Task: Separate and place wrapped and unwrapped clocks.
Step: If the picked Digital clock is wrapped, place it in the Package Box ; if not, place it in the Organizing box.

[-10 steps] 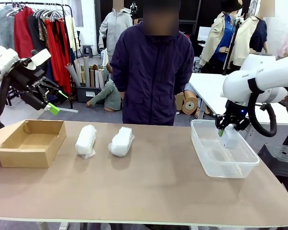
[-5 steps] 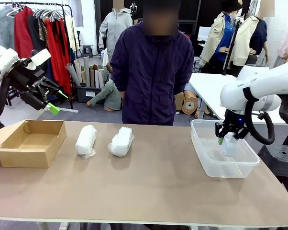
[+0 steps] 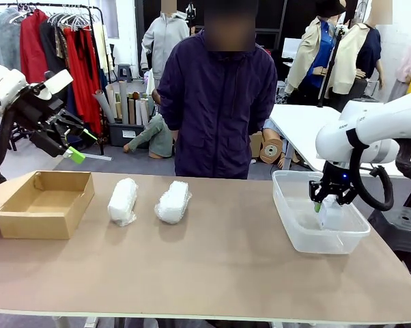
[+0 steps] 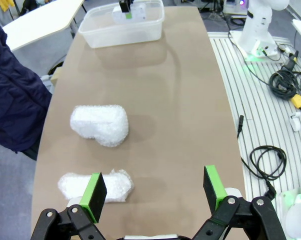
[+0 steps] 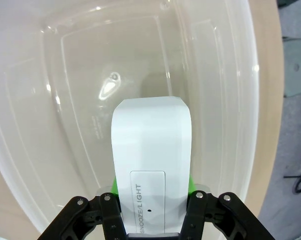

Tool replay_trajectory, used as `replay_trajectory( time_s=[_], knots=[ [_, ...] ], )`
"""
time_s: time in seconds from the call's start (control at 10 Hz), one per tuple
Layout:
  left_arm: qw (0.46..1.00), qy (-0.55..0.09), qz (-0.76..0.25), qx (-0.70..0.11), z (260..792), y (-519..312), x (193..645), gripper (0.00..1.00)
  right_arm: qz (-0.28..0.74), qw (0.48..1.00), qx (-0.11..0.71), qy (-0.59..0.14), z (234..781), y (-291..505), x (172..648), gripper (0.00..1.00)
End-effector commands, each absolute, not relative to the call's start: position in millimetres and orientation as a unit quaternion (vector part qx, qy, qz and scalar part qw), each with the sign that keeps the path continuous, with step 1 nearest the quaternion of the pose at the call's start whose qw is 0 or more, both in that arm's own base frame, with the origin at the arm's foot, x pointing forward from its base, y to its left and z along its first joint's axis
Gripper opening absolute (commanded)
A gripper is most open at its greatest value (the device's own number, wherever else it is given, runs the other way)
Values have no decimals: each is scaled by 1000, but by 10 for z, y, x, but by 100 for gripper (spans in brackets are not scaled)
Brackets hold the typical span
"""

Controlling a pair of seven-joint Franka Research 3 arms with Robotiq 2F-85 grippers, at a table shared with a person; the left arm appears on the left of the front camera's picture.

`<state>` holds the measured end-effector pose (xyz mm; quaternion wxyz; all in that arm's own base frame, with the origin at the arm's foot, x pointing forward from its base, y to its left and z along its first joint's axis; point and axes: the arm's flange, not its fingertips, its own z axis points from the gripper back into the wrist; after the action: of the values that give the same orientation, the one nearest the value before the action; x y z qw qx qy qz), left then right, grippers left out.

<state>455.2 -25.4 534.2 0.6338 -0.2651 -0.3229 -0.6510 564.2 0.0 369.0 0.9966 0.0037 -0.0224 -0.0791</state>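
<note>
Two bubble-wrapped clocks lie side by side on the brown table, one point(image 3: 122, 200) to the left of the other point(image 3: 173, 201); the left wrist view shows them as one bundle point(image 4: 100, 124) and a nearer one point(image 4: 96, 185). The bare white clock point(image 5: 151, 155), marked SNOOZE/LIGHT, is held upright inside the clear tub point(image 3: 294, 229) at the table's right. My right gripper point(image 3: 326, 203) is shut on the bare clock point(image 3: 330, 214), low in the tub. My left gripper point(image 3: 72, 143) hangs open in the air above the cardboard box point(image 3: 18, 222), with green pads point(image 4: 96, 196) spread wide.
A person in a dark jacket point(image 3: 216, 96) stands at the far edge behind the wrapped clocks. The open brown box sits at the table's left end. Cables point(image 4: 268, 162) lie on the floor beside the table in the left wrist view.
My right gripper has lowered the bare clock deeper into the clear tub and shifted slightly rightward. The left arm and the wrapped clocks have not moved.
</note>
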Motion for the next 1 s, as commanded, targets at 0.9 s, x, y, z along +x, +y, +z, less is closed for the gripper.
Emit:
replay_trajectory(
  time_s=[0.9],
  knots=[
    [629, -328, -651, -270, 5356, -255, 4544, 100, -39, 999, -8, -14, 3315, 249, 5695, 0]
  ],
)
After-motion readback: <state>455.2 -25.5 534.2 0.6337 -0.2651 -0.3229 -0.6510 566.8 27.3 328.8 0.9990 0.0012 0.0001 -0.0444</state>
